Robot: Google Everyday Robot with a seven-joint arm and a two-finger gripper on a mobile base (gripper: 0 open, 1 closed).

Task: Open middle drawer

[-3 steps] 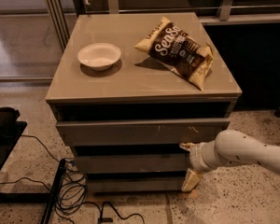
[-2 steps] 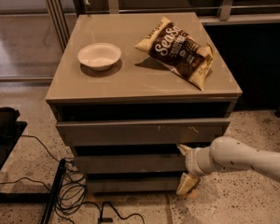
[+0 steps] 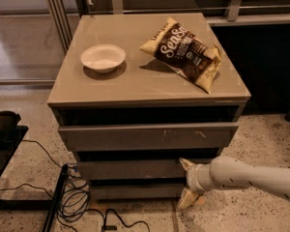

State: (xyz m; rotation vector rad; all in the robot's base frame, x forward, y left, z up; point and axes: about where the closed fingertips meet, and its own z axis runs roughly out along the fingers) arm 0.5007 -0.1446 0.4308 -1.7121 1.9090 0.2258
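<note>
- The middle drawer point(image 3: 130, 169) sat second of three in the grey cabinet point(image 3: 63, 111), under the taller front with pale scratches point(image 3: 150, 137) and above the slim lowest front point(image 3: 135, 191); it looked shut or very nearly so, its front roughly in line with the lowest one
- My gripper point(image 3: 184, 183) was low at the right end of the cabinet's face, arm reaching in from the right
- Its two fingers stood well apart, one above the other, clamped on nothing
- The upper fingertip point(image 3: 185, 164) lay at the right end of the middle drawer's front, near its top edge; I could not tell whether it truly touched
- The lower finger point(image 3: 185, 199) hung down by the lowest front, near the floor
- With no handle on that plain front, I judged the step to be getting the upper finger into the dark gap above the drawer and behind its top lip
- To do it well I needed to pull straight out, level and square, since a grip this far to the right could skew the drawer and jam it
- I also had to keep the lower finger off the lowest front, or it would drag that drawer too
- A slow pull would spare the white bowl point(image 3: 103, 57) and the chip bag point(image 3: 183, 52) on the cabinet's top
</note>
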